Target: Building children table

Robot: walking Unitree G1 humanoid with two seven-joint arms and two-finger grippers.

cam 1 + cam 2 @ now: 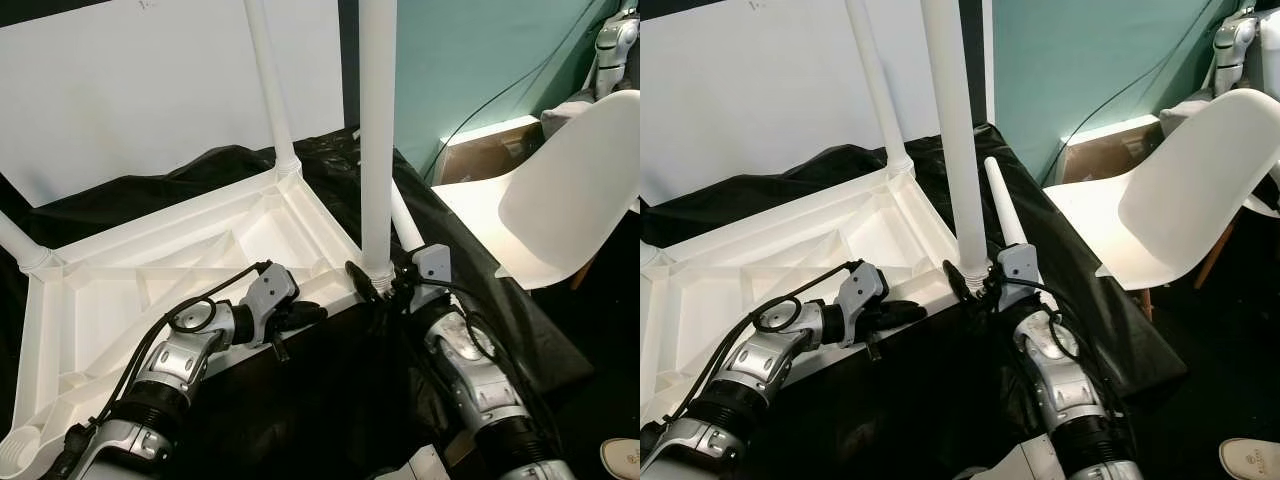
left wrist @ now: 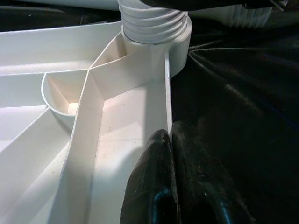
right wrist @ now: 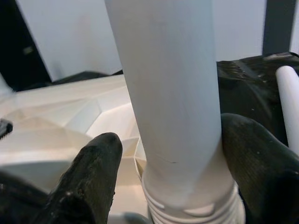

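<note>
A white plastic table [image 1: 120, 290] lies upside down on a black cloth. An upright white leg [image 1: 377, 120] stands in its near right corner socket. My right gripper [image 1: 375, 275] is open around this leg just above its threaded base [image 3: 187, 205], one finger [image 3: 93, 177] on each side. My left gripper [image 1: 310, 315] is shut on the table's near rim [image 2: 168, 84], close to that same corner. A second leg [image 1: 270, 90] stands at the far corner and a third [image 1: 15, 245] at the left. Another white leg [image 1: 1005, 215] lies loose on the cloth beside the right gripper.
The near left corner socket [image 1: 15, 450] holds no leg. A white chair [image 1: 570, 190] stands close on the right, with a cardboard box [image 1: 490, 150] behind it. Another robot [image 1: 615, 50] is at the top right. A shoe [image 1: 620, 455] lies on the floor at the lower right.
</note>
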